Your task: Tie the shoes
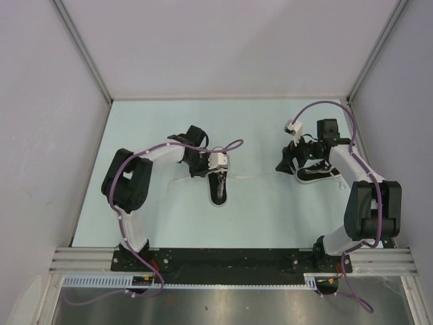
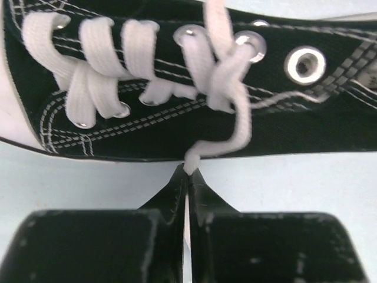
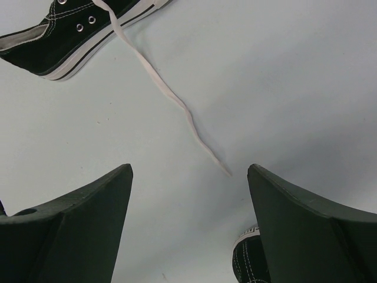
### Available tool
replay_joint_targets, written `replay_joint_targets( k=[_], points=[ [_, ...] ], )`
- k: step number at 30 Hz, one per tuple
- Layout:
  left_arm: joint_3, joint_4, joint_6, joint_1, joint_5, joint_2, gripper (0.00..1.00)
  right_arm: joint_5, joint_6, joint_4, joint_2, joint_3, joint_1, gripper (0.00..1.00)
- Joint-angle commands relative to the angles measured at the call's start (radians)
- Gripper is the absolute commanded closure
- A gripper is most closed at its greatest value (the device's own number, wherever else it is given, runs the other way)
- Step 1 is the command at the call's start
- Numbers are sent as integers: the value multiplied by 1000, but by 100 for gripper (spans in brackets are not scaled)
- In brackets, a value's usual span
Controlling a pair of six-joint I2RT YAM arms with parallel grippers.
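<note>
Left wrist, pincer [image 2: 188, 174] apparently nipping lace [image 2: 239, 118], shoe [image 2: 154, 127] beyond

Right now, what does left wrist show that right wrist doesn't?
Left wrist only: left end effector shut on a lace end beside the laced shoe, eyelets close up. Right wrist only: right end effector open above the table, a loose lace trailing from a far shoe, part of another shoe at the bottom edge. Both: black canvas, white laces, pale table.

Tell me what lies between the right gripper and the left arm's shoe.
One loose white lace, trailing from that shoe across the table toward the open right gripper; clearest in the right wrist view.
</note>
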Motion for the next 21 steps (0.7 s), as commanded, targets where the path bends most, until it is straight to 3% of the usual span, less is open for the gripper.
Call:
replay_joint_targets(
  k=[1, 8, 15, 21],
  points=[
    [-30, 0, -1, -2, 10, -118, 100, -48, 22, 12, 0, 23, -3, 19],
    [-38, -26, -55, 4, 107, -226, 100, -65, 63, 32, 17, 23, -3, 35],
    [-20, 50, -231, 3, 243, -249, 100, -65, 115, 37, 50, 22, 30, 48],
    [-55, 200, -392, 3, 316, -262, 100, -48, 169, 77, 58, 22, 81, 49]
  ],
)
